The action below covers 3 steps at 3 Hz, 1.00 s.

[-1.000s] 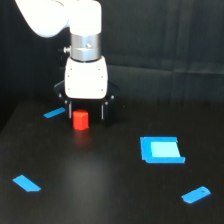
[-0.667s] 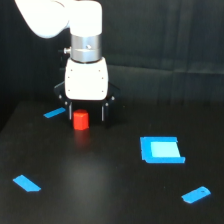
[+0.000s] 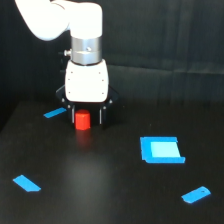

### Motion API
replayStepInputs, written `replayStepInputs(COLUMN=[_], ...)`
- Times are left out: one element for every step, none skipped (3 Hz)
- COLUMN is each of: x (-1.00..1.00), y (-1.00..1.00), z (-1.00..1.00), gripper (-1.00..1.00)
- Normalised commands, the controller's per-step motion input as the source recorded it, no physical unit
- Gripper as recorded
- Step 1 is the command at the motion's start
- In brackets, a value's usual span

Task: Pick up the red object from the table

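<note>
From my screen, the gripper (image 3: 86, 116) hangs under the arm's white wrist housing (image 3: 87, 83), low over the table (image 3: 100, 185), toward its far edge on the exterior view's left. Its two dark fingers (image 3: 101, 115) stand spread, one on each side of the red object (image 3: 82, 120), which sits upright between them. I cannot tell whether the fingers touch the cylinder or whether its base rests on the black surface; a faint red reflection shows just below it. I read no brand, label or writing anywhere on the arm or the pieces.

A thin blue strip (image 3: 55, 113) lies just beside the gripper, toward the far left corner. A blue square (image 3: 161, 150) with a paler centre lies well apart, toward the right edge. Another blue strip (image 3: 26, 183) lies near the near left corner, and a fourth blue piece (image 3: 196, 194) near the near right corner.
</note>
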Motion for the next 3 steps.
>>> replayStepInputs(x=[-0.07,0.07,0.1], y=[0.04,-0.07,-0.26], z=[-0.05,-0.01,0.04], gripper=[-0.99,-0.95,-1.0])
